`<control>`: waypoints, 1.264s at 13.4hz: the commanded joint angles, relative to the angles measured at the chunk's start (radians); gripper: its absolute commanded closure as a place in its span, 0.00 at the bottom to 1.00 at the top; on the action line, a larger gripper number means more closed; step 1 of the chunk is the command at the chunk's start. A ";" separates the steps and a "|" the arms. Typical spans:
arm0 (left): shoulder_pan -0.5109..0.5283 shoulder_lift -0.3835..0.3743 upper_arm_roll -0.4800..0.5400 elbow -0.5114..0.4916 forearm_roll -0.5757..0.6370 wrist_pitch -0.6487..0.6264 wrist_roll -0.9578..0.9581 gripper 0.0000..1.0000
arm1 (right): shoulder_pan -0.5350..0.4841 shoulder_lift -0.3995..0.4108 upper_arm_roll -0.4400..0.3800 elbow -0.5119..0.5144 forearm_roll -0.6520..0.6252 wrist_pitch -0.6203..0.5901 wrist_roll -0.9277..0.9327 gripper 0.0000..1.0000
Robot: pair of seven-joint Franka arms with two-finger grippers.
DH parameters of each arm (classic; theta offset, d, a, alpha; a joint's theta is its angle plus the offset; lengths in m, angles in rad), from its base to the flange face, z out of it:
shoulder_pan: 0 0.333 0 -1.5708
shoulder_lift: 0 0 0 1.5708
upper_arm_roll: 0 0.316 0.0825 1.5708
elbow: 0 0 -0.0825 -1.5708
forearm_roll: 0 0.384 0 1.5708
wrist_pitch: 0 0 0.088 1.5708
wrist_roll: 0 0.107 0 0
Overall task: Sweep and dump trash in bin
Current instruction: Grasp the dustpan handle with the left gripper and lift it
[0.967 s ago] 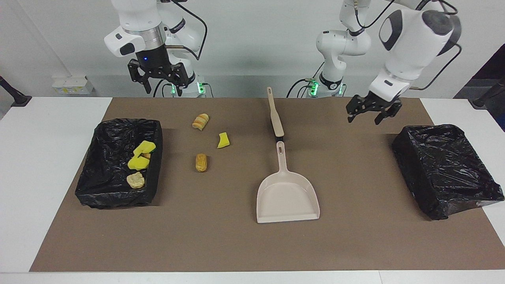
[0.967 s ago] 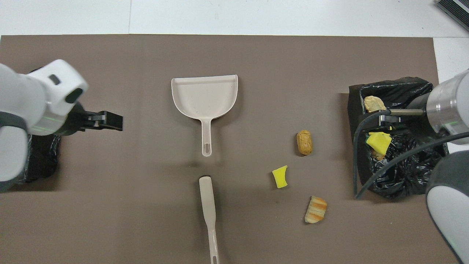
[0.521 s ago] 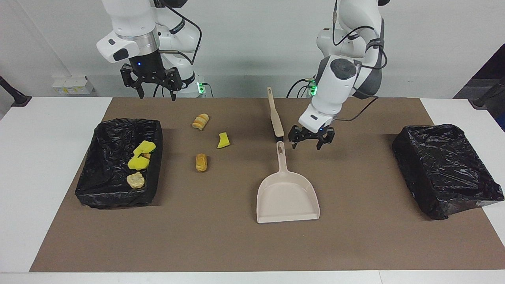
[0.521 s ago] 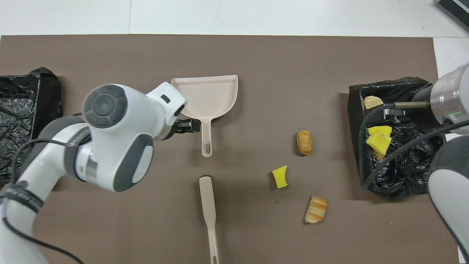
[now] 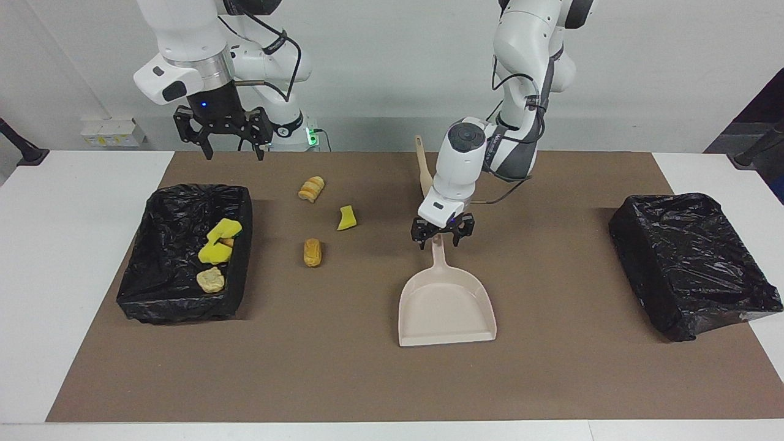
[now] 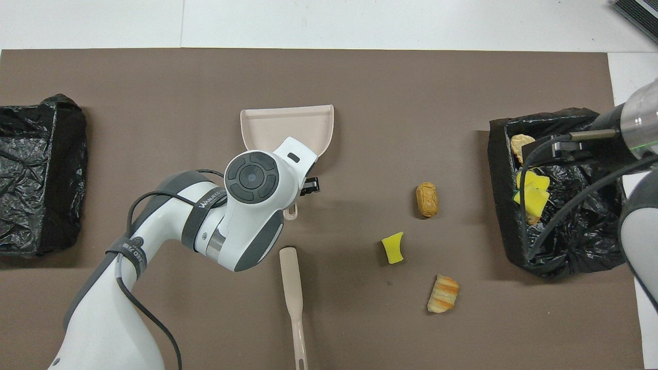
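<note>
right gripper (image 5: 231, 142): raised near its base, over the bin (image 5: 184, 254); jaws spread, empty.
left gripper (image 5: 440, 235): has swung in over the dustpan (image 5: 446, 303) handle; jaws open astride it, grip not clear.
brush (image 6: 291, 288): unmoved, head end hidden in facing view.
trash (image 5: 312, 252): three scraps on the bench, the rest in the bin.

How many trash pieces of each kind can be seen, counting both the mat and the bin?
Sponge chunks: 3 (loose yellow chunk, green-topped chunk, plain yellow chunk)
Bread pieces: 4 (striped roll, tan roll, pale crust, half-hidden orange bit)
Total: 7
</note>
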 commanded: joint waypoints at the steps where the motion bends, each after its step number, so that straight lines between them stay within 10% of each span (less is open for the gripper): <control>1: -0.006 0.010 0.017 0.019 0.023 0.018 -0.019 0.76 | -0.010 0.012 0.008 0.028 -0.007 -0.026 -0.031 0.00; 2: -0.002 0.012 0.017 0.019 0.024 0.031 -0.011 0.99 | -0.010 0.014 0.008 0.028 -0.008 -0.026 -0.032 0.00; 10: 0.130 0.030 0.022 0.212 0.013 -0.236 0.162 1.00 | -0.005 0.000 0.008 0.022 0.002 -0.021 -0.023 0.00; 17: 0.331 -0.011 0.014 0.262 -0.048 -0.468 0.690 1.00 | 0.045 -0.106 0.011 -0.128 0.018 -0.006 0.001 0.00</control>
